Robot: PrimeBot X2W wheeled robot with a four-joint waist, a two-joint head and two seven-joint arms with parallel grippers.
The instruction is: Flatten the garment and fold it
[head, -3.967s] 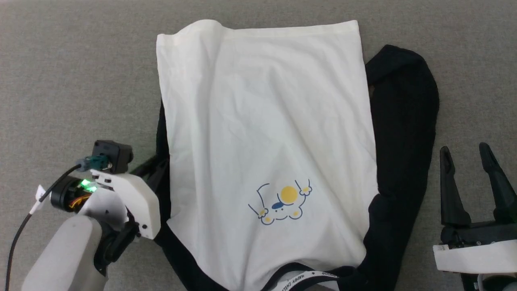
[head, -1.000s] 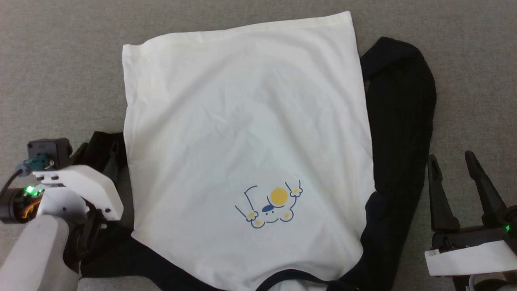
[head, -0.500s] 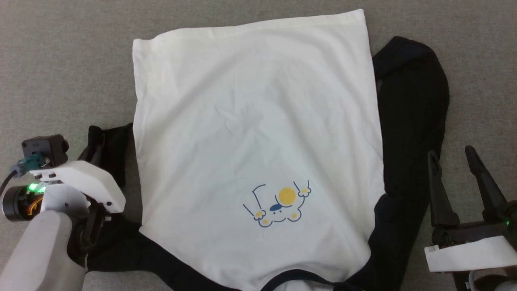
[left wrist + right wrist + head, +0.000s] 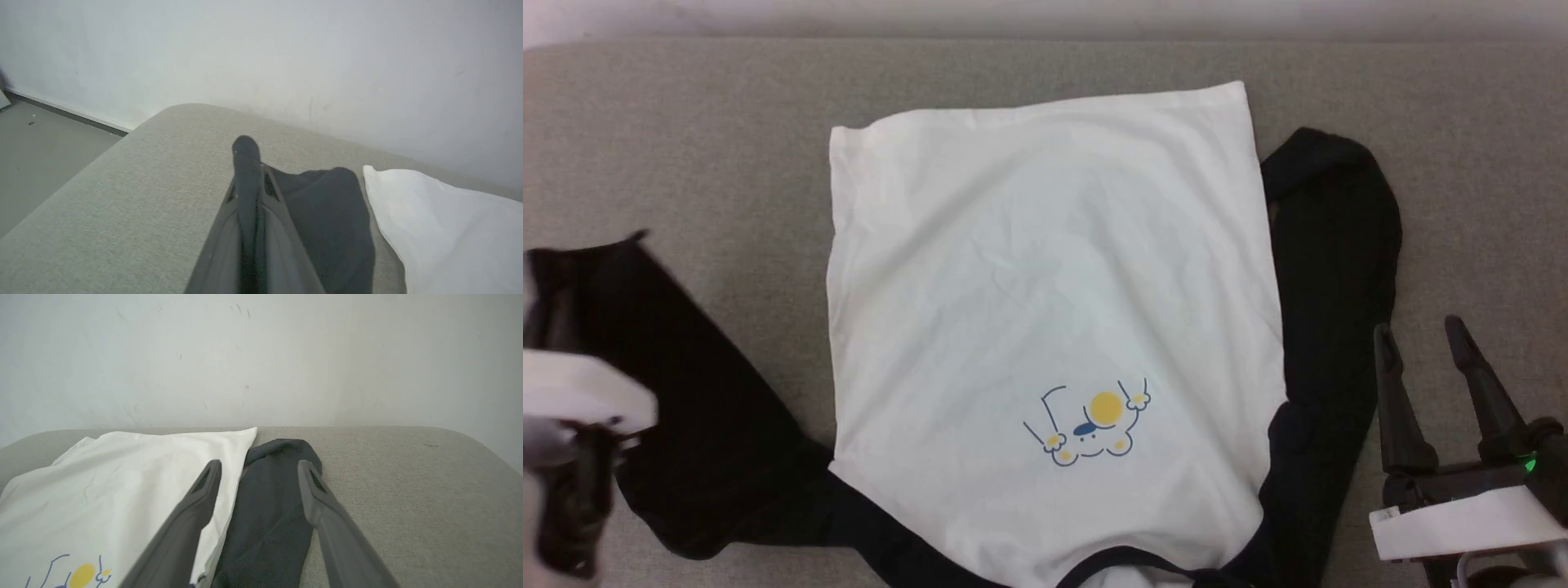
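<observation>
The garment [image 4: 1045,278] lies spread on the grey cushion, its white body face up with the small yellow-circle print [image 4: 1104,406] near me and the black collar at the bottom edge. One black sleeve [image 4: 1339,245] lies folded along the right side. The other black sleeve [image 4: 678,392] stretches out to the left, where my blurred left gripper [image 4: 543,286] holds it. In the left wrist view that gripper [image 4: 246,147] has its fingers pressed together, the dark sleeve [image 4: 327,212] hanging beside them. My right gripper [image 4: 1421,343] stands open just right of the right sleeve [image 4: 269,506].
The grey cushion [image 4: 686,147] ends at a pale wall [image 4: 1045,16] behind the garment. In the left wrist view the cushion's rounded left edge drops to a grey floor [image 4: 36,151]. Bare cushion [image 4: 408,498] lies to the right of the garment.
My left gripper has closed and drawn the left black sleeve out sideways from under the white body. The head camera has tilted up, bringing the wall into view. The right gripper has stayed open.
</observation>
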